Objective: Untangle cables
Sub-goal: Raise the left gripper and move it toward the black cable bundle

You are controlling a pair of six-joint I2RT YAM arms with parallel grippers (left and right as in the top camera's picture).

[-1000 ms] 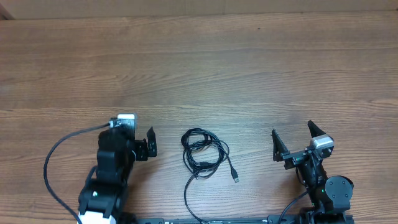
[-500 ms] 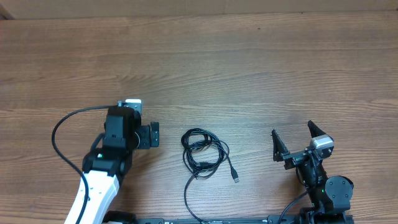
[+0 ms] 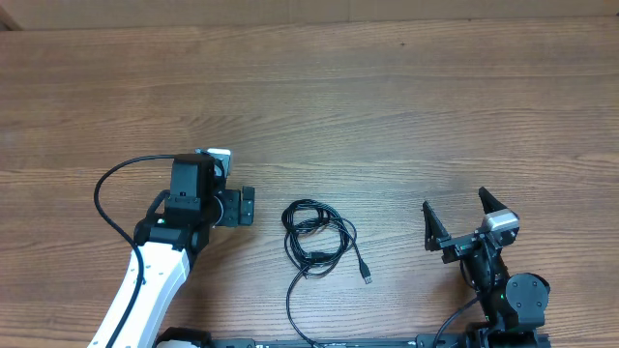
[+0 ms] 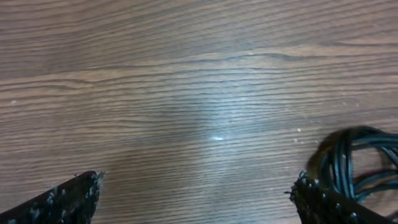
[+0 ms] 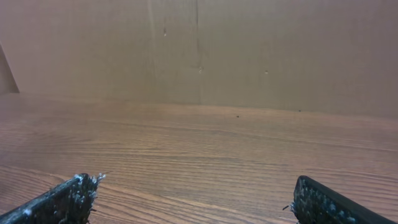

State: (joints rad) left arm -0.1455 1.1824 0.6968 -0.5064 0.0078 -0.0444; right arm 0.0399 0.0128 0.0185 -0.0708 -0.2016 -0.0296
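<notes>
Cables [image 3: 314,238], thin black loops, woodgrain table [image 3: 387,106]

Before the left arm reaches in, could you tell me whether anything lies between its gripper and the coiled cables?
Nothing visible does. Only bare wooden table separates the open left gripper from the cables, whose loops show at the edge of the left wrist view.

No text, label, brand, number or sign can be read in any view: none on the wooden table [image 3: 387,106], the cables [image 3: 317,240], the arms, or the brown wall [image 5: 199,50] behind the table
</notes>
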